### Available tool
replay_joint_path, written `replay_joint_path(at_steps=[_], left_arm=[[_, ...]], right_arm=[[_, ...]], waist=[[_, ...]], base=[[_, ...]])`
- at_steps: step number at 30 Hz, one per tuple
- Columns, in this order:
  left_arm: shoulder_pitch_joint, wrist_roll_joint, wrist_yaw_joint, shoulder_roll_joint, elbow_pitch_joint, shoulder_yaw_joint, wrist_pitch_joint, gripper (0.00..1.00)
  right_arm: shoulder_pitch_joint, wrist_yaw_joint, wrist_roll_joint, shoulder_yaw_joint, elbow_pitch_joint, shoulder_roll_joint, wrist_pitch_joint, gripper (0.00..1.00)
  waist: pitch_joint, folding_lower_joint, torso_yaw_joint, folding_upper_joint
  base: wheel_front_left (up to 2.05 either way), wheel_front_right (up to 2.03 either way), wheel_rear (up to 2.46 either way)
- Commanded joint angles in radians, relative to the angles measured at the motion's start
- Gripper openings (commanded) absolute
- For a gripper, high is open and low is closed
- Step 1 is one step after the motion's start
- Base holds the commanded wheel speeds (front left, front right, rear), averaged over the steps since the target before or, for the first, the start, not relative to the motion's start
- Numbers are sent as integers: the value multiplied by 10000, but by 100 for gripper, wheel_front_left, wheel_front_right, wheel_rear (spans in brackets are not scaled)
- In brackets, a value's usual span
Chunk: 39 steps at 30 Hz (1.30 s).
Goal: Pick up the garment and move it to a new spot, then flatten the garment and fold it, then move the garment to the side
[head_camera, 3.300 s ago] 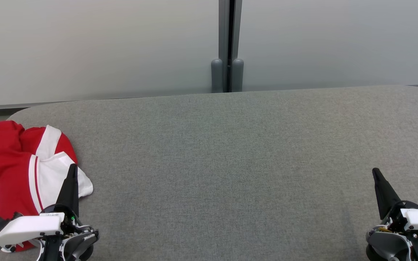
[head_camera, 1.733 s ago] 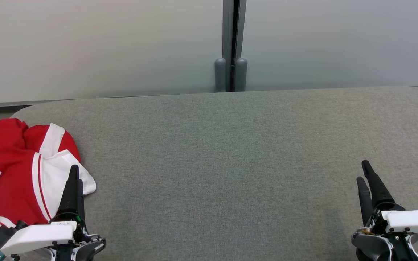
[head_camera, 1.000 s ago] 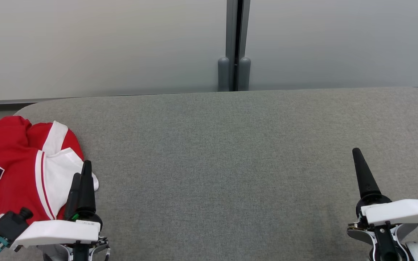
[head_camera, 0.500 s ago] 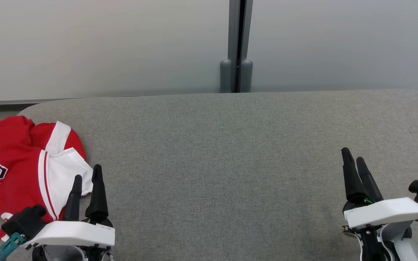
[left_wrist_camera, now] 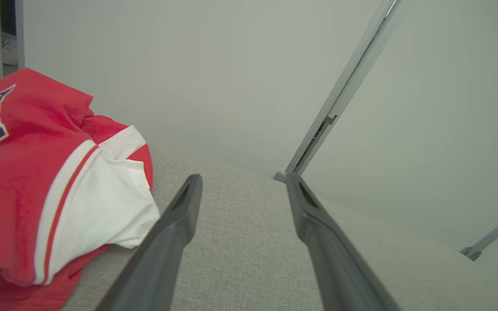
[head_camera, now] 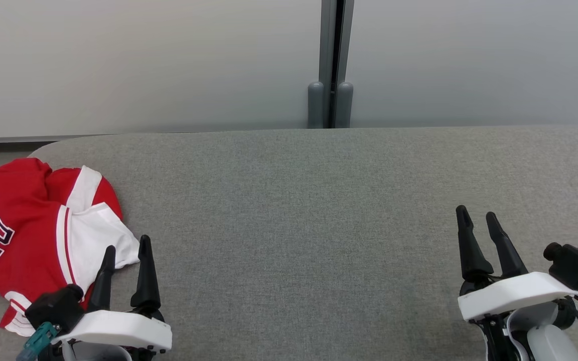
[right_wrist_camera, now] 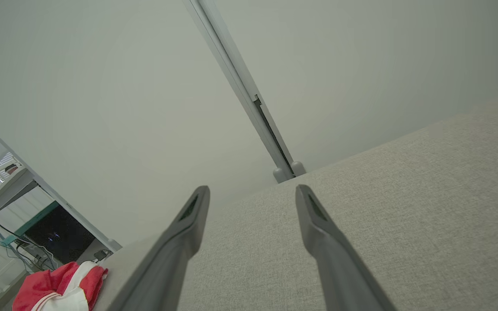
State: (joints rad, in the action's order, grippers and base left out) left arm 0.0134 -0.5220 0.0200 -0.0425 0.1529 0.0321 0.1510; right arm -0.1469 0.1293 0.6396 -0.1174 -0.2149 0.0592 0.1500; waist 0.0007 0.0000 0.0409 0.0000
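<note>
Unstarted: shirt lies crumpled at the left end of the worktop; left tool and right tool gape, empty.

The bench was a flecked mid-grey weave; the garment at its left edge was red with a white sleeve, red-and-white striped trim and black, white-outlined letters; the left gripper and right gripper were black-fingered with white housings; the wall was pale grey.
</note>
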Motion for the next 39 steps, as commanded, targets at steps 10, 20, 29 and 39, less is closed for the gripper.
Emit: replay_joint_path(at_steps=[10,20,29,39], left_arm=[[214,1302,251,-75,-78,219,305,100],[187,2141,385,-83,-151,352,536,100],[79,2801,464,-90,-285,436,729,100],[-6,3498,552,-95,-407,531,909,100]], right_arm=[[-328,20,-1373,-136,-67,29,322,100],[-355,21,-2322,-249,-2,-8,559,100],[-388,21,-3022,-352,-13,-14,743,100],[-459,22,-3661,-532,-37,-9,928,100]], waist=[[26,0,52,0],[45,0,97,0],[68,0,165,0],[60,0,211,0]], base=[[0,0,0],[0,0,0],[0,0,0],[0,0,0]])
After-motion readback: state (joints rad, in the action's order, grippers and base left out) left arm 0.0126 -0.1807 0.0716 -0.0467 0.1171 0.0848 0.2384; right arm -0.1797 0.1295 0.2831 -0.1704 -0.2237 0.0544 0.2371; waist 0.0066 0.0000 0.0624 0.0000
